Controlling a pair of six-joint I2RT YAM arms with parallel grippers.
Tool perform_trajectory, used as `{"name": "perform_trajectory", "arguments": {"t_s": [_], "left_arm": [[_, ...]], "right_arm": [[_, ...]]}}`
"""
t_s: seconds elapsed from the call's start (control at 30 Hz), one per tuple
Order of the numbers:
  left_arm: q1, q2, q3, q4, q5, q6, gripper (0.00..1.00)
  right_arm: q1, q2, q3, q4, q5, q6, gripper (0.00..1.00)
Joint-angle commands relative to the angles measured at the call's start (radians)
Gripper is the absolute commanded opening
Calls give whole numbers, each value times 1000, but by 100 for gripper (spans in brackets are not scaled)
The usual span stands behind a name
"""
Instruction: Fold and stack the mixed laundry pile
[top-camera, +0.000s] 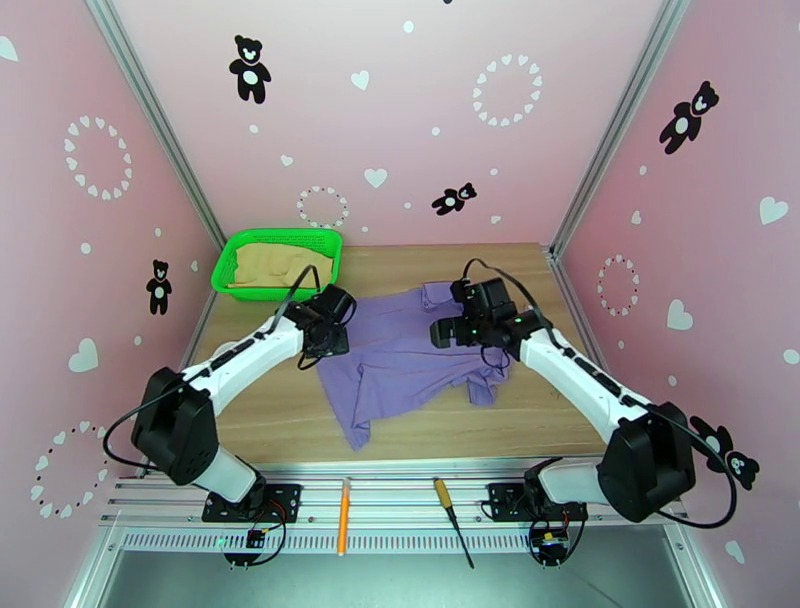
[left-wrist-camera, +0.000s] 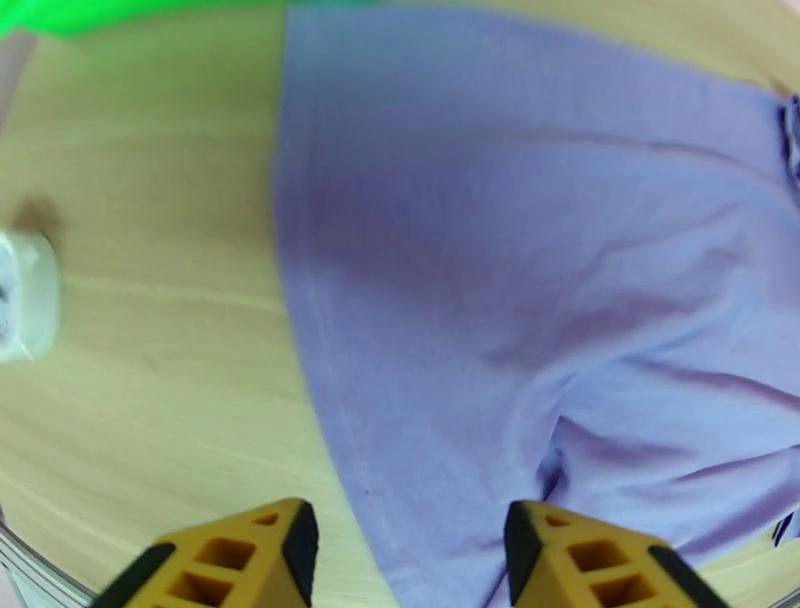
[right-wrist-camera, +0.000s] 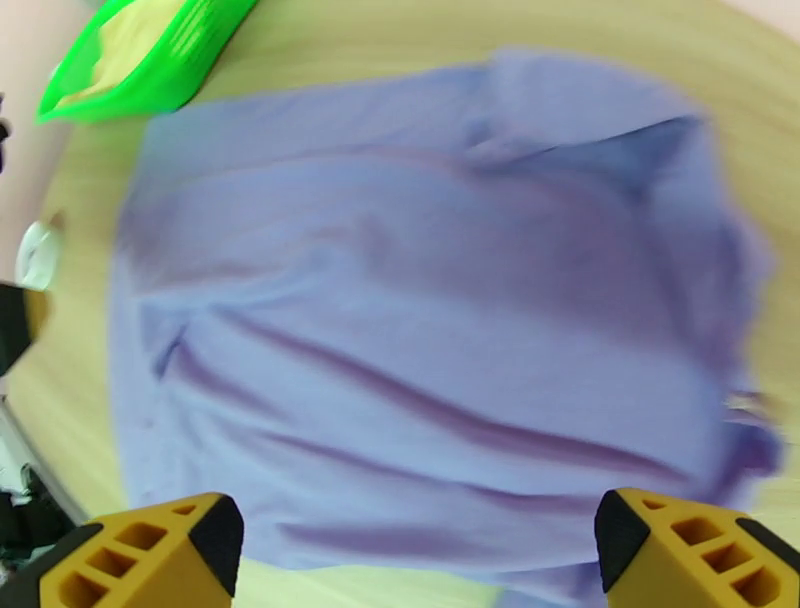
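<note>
1. The lavender shirt (top-camera: 400, 360) is lying spread but rumpled on the counter (top-camera: 270, 420) between my two arms. Its long axis is running from the near hem corner up to the far collar.
2. My left fingers (top-camera: 333, 345) are hovering at its left edge, standing partly apart and gripping nothing, with the cloth lying flat beneath them.
3. My right fingers (top-camera: 447, 332) are hanging wide apart over the far right shoulder, holding nothing. Both sets are sitting about equally close, flanking the shirt.
4. Farthest off, the tan garment (top-camera: 280, 262) is resting in the green basket (top-camera: 270, 294), nearer my left arm.
</note>
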Motion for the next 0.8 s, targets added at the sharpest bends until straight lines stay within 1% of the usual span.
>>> {"name": "perform_trajectory", "arguments": {"t_s": [0.0,0.17,0.33,0.4,0.5,0.63,0.7,0.77], "left_arm": [[-28,63,29,119,90,-73,50],[-80,178,78,71,60,-102,45],[-95,229,34,-14,-3,-133,43],[-95,222,2,-52,-34,-146,43],[-96,181,-44,-97,-53,-165,43],[-97,93,-83,-102,-37,-178,44],[-97,78,-82,-107,-36,-178,45],[-97,96,-83,-95,-32,-176,46]], "right_arm": [[-6,71,-55,105,-71,125,97],[-7,115,-108,171,-91,152,96],[-9,178,-126,214,-116,149,96],[-9,192,-126,229,-137,150,95],[-11,204,-124,248,-155,153,95],[-11,229,-115,259,-164,152,95],[-12,246,-110,262,-167,154,94],[-11,262,-107,265,-173,159,94]]}}
